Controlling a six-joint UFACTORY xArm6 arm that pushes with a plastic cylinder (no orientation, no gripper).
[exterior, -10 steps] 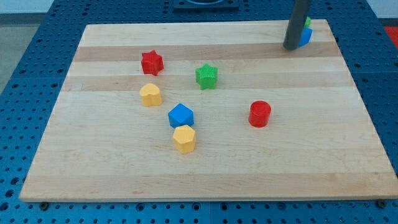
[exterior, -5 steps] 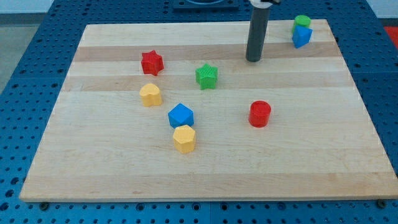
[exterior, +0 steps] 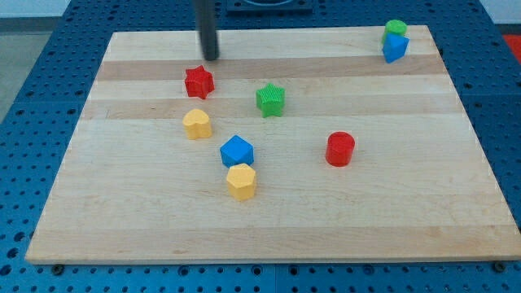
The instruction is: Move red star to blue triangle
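The red star lies on the wooden board at the upper left of centre. The blue triangle sits at the view's top right corner, touching a green round block just above it. My tip stands just above and slightly right of the red star, apart from it by a small gap. The rod rises out of the view's top.
A green star lies right of the red star. A yellow block sits below the red star. A blue block and a yellow hexagon sit near the centre. A red cylinder stands to the right.
My tip has swept left across the top of the board, from beside the blue triangle to just above the red star. No block has moved.
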